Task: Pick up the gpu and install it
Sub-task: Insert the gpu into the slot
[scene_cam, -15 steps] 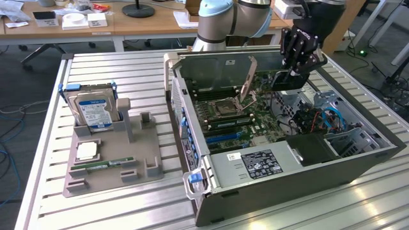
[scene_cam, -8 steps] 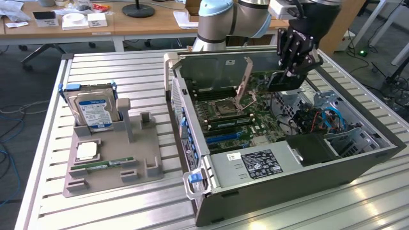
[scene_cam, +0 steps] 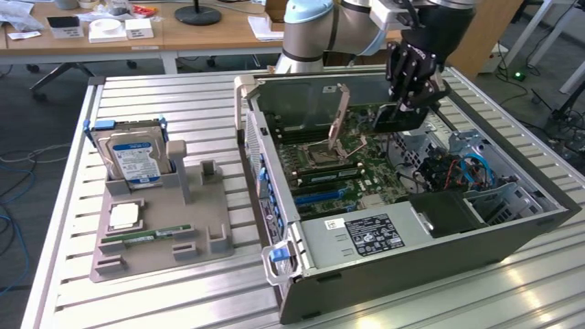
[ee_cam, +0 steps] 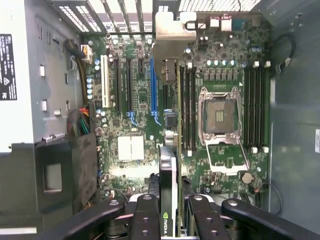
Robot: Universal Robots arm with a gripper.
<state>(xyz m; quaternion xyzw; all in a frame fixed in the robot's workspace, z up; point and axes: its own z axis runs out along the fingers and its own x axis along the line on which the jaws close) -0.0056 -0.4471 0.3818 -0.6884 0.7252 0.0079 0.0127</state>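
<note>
My gripper [scene_cam: 409,103] is shut on the gpu [scene_cam: 399,118], a dark card that hangs over the far part of the open computer case [scene_cam: 302,281]. In the wrist view the gpu [ee_cam: 168,170] shows edge-on between the black fingers [ee_cam: 145,212]: black cooler with a green logo, thin green board edge, and silver end bracket [ee_cam: 172,30] toward the case's slotted rear wall. It hovers above the green motherboard [ee_cam: 132,147], roughly over the strip between the blue expansion slot [ee_cam: 153,85] and the nearest memory slots. Whether it touches a slot I cannot tell.
On the exterior view's left a grey fixture [scene_cam: 215,219] carries a hard drive [scene_cam: 135,159], a processor chip [scene_cam: 125,216] and a memory stick [scene_cam: 146,235]. Inside the case are an open processor socket [ee_cam: 220,117], raised socket lever [scene_cam: 340,113], power supply [scene_cam: 366,234] and cables [scene_cam: 453,171].
</note>
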